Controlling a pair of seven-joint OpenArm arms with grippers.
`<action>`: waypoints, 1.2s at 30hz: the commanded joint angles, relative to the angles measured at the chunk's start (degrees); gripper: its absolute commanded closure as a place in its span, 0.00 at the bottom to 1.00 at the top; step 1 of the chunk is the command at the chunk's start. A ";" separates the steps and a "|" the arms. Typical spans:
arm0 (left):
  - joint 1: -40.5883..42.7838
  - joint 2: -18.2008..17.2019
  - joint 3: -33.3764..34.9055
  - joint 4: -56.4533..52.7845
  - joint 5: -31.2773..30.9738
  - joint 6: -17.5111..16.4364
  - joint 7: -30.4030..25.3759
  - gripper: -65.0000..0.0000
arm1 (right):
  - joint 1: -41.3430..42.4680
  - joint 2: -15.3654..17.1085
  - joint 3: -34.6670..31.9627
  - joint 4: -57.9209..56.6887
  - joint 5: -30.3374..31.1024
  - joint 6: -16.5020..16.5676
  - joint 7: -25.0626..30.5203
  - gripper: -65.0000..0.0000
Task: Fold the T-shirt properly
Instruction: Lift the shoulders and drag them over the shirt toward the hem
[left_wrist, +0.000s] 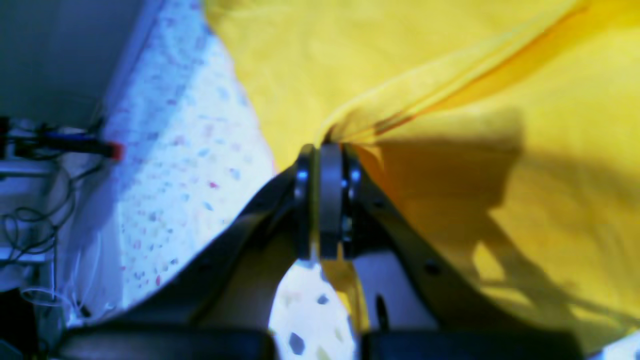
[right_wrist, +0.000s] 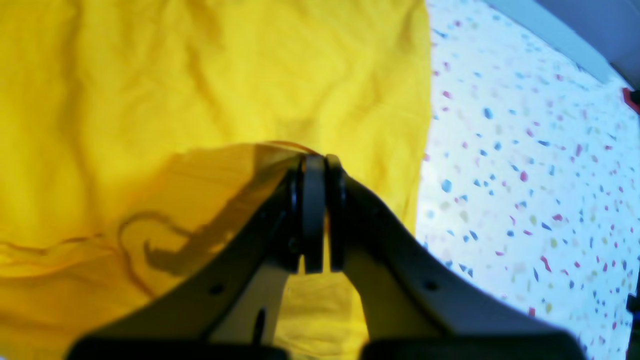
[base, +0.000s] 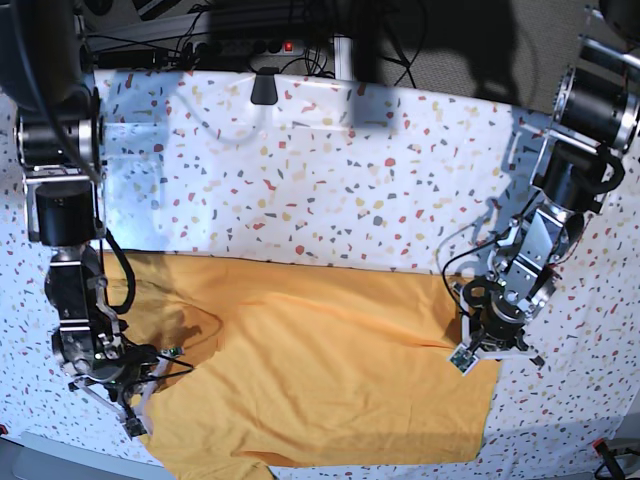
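**Both Arms Pinching the Shirt's Edges, Fold Already Under Way**

The T-shirt (base: 320, 380) lay spread across the near half of the speckled tabletop (base: 330, 190), mustard cloth mostly flat, with a loose rumple near its left side in the base view. Each arm had hold of it. The left gripper (left_wrist: 325, 150) had its jaws pressed together on a bunched ridge of fabric at the shirt's edge, the cloth drawn up into a taut pleat that ran away from the pinch. The right gripper (right_wrist: 316, 165) was closed likewise on a lifted flap at the opposite edge, a dark curling line showing faintly through the raised layer, perhaps print on the other face.

To my eye this was a fold well under way: the edges gripped, already being carried over. The next move would call for both arms to finish laying the edges down before letting go, keeping the cloth stretched between them so it would lay down smooth, not in creases.

Both arms reached low from the sides of the tabletop, wrists bent down toward the surface, the one on the base view's right tucked at the shirt's corner, the other hunched over the rumpled side.
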 joint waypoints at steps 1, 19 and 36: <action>-2.03 -0.57 -0.37 0.81 0.22 2.10 -1.25 1.00 | 3.26 0.09 0.00 -0.61 -1.07 -0.35 2.32 1.00; -1.97 -0.74 -0.37 0.81 0.20 3.61 0.11 1.00 | 8.87 -3.13 -0.07 -6.95 -2.73 -6.12 4.42 1.00; -1.22 -0.74 -0.37 -2.51 0.20 7.45 0.79 1.00 | 8.57 -3.15 -0.07 -7.10 -4.42 -14.21 3.39 1.00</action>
